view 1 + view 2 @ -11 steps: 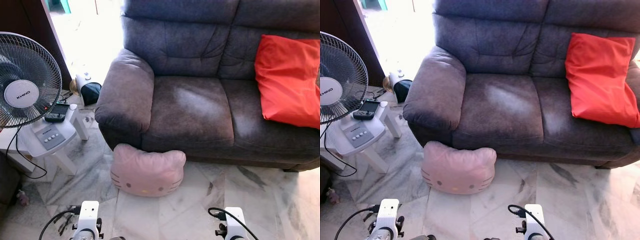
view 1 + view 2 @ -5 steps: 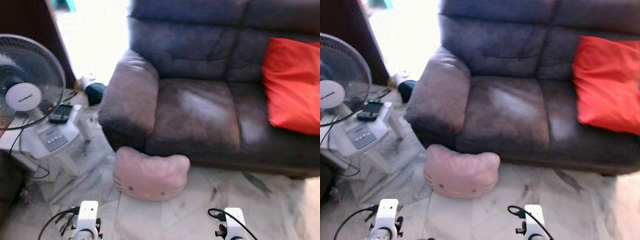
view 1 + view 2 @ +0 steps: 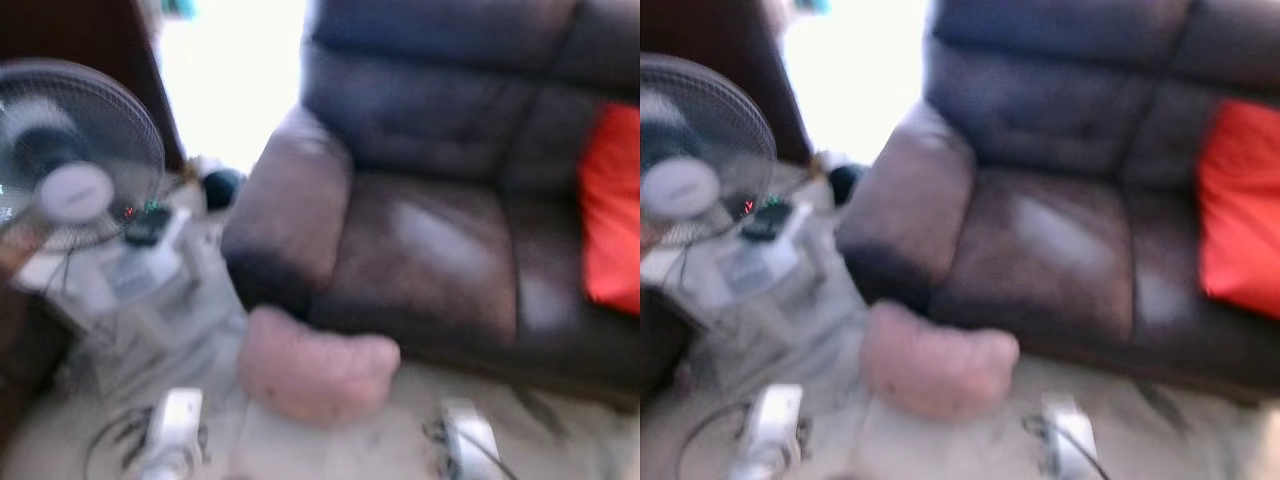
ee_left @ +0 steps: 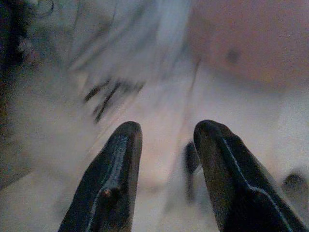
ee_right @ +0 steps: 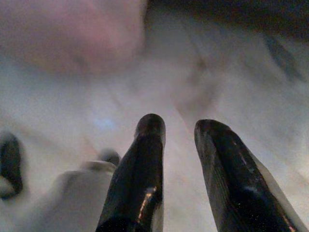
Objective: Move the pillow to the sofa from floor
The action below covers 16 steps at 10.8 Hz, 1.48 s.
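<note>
The pink pillow [image 3: 315, 375] was seen blurred on the pale floor [image 3: 1160, 440], touching the front of the dark sofa [image 3: 430, 230]. The left gripper [image 4: 164, 133] and right gripper [image 5: 179, 126] were held slightly parted, empty, above the floor.

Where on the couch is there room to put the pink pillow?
The dark grey fabric sofa has a bare seat cushion between its left armrest and the red pillow. The far right seat is crowded by that pillow. The soft pink pillow lies on the floor against the sofa's front.
</note>
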Tool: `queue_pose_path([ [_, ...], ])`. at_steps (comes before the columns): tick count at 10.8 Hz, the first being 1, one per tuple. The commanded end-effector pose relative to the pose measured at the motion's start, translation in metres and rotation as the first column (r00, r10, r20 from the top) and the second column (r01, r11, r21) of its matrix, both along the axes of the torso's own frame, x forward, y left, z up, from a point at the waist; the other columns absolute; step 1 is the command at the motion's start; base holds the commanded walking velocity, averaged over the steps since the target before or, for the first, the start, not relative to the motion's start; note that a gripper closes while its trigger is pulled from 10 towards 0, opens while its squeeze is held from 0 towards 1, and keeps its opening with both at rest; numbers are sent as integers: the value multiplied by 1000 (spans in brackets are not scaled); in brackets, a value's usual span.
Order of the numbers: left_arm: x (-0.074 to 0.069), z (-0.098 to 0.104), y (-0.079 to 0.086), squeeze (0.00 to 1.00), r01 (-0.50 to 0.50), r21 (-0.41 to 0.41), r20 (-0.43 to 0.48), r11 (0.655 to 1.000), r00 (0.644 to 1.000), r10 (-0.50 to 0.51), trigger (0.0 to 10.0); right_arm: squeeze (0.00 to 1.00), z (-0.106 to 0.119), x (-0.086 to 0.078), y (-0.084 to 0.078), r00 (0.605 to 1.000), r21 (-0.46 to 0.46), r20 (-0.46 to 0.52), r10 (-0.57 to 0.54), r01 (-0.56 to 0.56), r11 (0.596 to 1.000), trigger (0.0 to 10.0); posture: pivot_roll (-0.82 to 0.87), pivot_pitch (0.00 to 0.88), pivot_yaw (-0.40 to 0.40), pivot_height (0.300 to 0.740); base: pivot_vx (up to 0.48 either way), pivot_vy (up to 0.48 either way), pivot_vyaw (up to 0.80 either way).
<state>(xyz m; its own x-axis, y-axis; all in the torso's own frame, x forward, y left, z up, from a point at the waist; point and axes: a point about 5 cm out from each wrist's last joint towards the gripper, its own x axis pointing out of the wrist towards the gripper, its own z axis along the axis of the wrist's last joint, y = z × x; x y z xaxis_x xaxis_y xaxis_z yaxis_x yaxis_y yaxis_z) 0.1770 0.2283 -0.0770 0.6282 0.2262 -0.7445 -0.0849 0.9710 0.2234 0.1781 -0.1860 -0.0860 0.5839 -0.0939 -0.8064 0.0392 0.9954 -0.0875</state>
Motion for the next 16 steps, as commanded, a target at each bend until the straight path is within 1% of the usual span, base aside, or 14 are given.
queue_pose_path([
  [1,10,2,-14,0,45,-13,19,999,999,-44,10000,0,-6,-18,-15,998,-28,-58,-35,34,999,10000,90,103,-76,740,296,0,0],
  [3,10,2,-13,0,46,-12,18,999,999,-45,10000,0,-6,-18,-15,998,-27,-58,-37,35,999,10000,90,104,-73,740,292,0,0],
  [5,10,3,-8,0,44,-8,12,999,999,-44,10000,0,-6,-18,-15,998,-26,-59,-38,37,999,10000,90,105,-73,740,262,0,0],
  [7,8,3,-6,0,41,-10,8,999,999,-41,10000,0,-6,-18,-15,998,-26,-58,-40,38,999,10000,90,107,-74,740,0,0,0],
  [11,9,2,-11,0,42,-23,25,999,999,-41,10000,0,-6,-18,-15,998,-21,-51,-47,46,999,10000,88,102,-76,740,0,0,0],
  [13,9,2,-13,0,42,-25,20,999,999,-42,10000,0,-6,-19,-15,998,-22,-53,-44,43,999,10000,90,96,-77,740,0,0,0],
  [16,4,-1,-13,0,30,-33,-7,999,1000,-30,10000,0,-7,-19,-15,997,-19,-55,-45,44,999,10000,90,87,-77,740,0,0,0],
])
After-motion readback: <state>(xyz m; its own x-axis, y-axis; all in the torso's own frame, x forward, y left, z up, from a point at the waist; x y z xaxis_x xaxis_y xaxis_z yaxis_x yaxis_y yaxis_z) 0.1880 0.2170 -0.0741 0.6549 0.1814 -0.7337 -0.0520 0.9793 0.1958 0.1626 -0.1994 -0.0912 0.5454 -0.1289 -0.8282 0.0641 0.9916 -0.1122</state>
